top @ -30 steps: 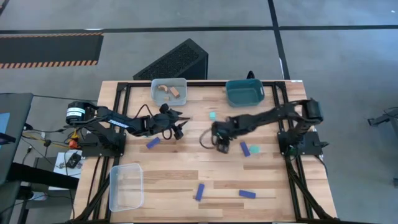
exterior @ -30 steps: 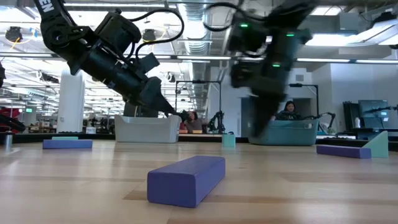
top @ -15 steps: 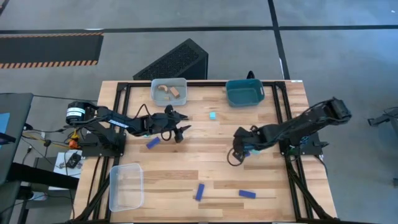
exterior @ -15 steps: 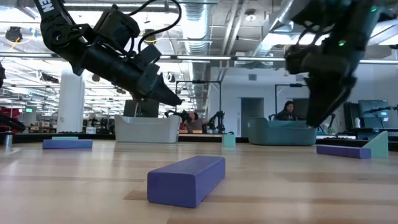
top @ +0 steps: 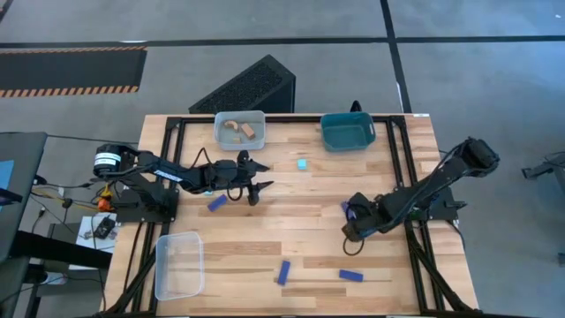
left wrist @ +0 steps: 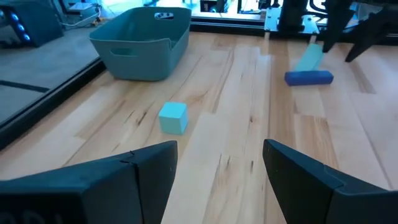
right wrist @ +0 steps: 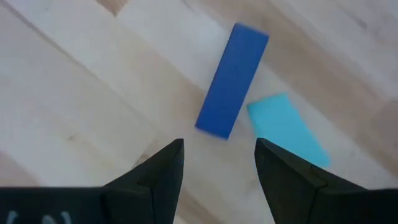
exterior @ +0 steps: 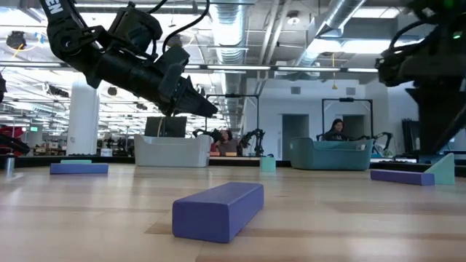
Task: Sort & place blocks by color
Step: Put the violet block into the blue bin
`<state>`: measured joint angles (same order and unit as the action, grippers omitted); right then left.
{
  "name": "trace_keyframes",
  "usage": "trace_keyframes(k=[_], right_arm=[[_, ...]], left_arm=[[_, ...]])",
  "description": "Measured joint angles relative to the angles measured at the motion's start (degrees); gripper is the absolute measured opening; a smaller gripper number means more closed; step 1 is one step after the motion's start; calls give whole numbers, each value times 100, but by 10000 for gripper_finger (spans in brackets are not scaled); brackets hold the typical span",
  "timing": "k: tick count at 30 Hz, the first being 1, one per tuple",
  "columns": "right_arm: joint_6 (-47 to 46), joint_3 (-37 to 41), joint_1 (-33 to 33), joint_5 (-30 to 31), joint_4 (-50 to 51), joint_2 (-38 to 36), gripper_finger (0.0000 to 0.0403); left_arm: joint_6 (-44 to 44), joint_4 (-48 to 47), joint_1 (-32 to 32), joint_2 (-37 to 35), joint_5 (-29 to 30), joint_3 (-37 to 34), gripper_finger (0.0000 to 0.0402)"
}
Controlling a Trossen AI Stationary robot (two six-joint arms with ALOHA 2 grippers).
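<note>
My left gripper (top: 257, 186) hangs open above the table's left middle, tipped slightly down toward the table's right edge. A cyan cube (left wrist: 173, 117) lies ahead of it on the wood. My right gripper (top: 353, 223) stands open near the right side, pointing steeply down. Just beyond its fingertips (right wrist: 217, 163) a dark blue bar (right wrist: 232, 79) lies flat beside a cyan piece (right wrist: 287, 127). More blue bars lie at the left (top: 217, 202) and near the front edge (top: 283, 272), (top: 350, 276). Tan pieces (top: 240, 130) lie in the far clear bin.
A teal bin (top: 347, 132) stands at the far right and a clear bin (top: 241, 117) at the far middle. Another clear bin (top: 179, 263) sits at the near left corner. Black frame rails (top: 415, 256) run along both sides.
My right gripper has swept from the table's middle toward the right and near edges, rolling as it went, and now hangs over the blue bar and cyan piece. My left gripper has tipped up closer to level and swung slightly. No block has moved.
</note>
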<state>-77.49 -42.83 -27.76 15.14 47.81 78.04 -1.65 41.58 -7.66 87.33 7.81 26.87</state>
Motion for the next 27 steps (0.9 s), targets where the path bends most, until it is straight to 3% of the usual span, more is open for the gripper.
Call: trace_keyframes(k=[10,20,27], right_arm=[[-819,0,-516,24,-2,2,220],[-1105,11,-823,887,-12,4,220],[-1801,670,-830,1048,-511,7,220]], left_arm=[[-11,76,133,0,-2,0,228],[-72,256,266,0,5,0,228],[-70,309,262,0,11,0,228]])
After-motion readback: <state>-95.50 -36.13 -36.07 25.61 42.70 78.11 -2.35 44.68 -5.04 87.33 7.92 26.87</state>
